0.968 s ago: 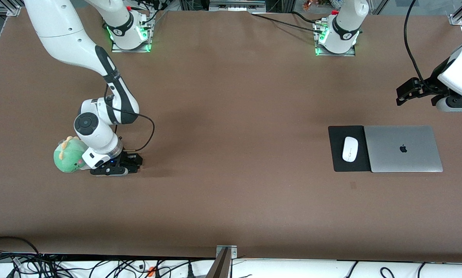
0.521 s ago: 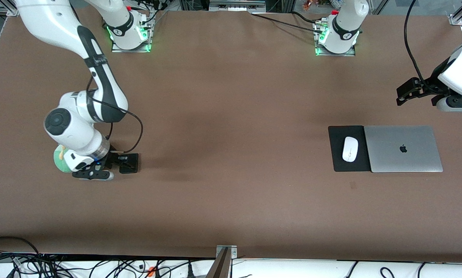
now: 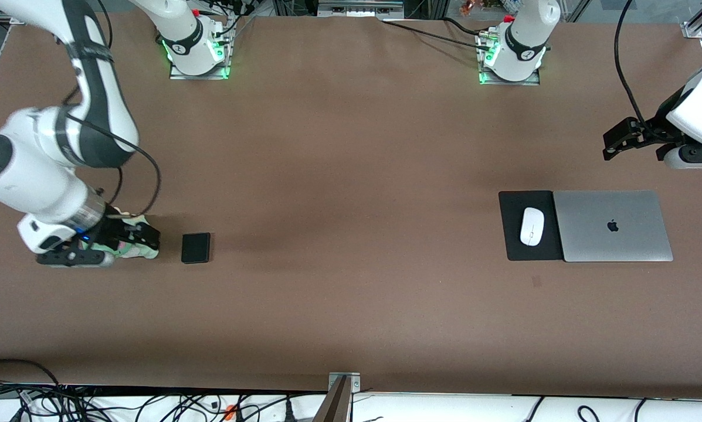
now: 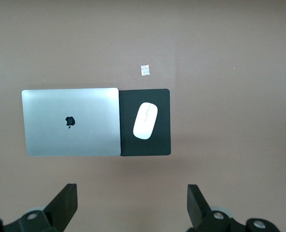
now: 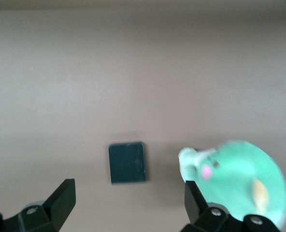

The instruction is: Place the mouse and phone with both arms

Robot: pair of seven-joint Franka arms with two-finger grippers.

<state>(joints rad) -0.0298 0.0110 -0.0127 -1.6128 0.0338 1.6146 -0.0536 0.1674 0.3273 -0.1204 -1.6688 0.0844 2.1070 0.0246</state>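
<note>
The white mouse (image 3: 532, 226) lay on a black mouse pad (image 3: 514, 243) toward the left arm's end of the brown worktop (image 3: 351, 176), its long axis running nearer-to-farther from the front camera. A closed silver laptop (image 3: 611, 225) lay just beside the pad, its edge meeting or slightly overlapping the pad's edge. The left wrist view showed the same trio from above: the mouse (image 4: 145, 120) sat near the middle of the pad (image 4: 162, 145), with the laptop (image 4: 70, 122) alongside. The left claw (image 3: 617, 139) hung in the air over bare worktop at that end, farther from the front camera than the laptop; its fingers (image 4: 65, 203) stood wide apart and held nothing. The black phone (image 3: 196, 248) lay flat on the worktop toward the right arm's end, well apart from the mouse. A green plush toy (image 3: 132, 249) sat just beside the phone, mostly covered by the right arm's wrist in the front view. The right claw (image 3: 122, 237) was up over that toy, its fingers (image 5: 61, 200) spread wide and empty. In the right wrist view the phone (image 5: 127, 162) and the plush toy (image 5: 239, 176) lay side by side, apart from each other.
</note>
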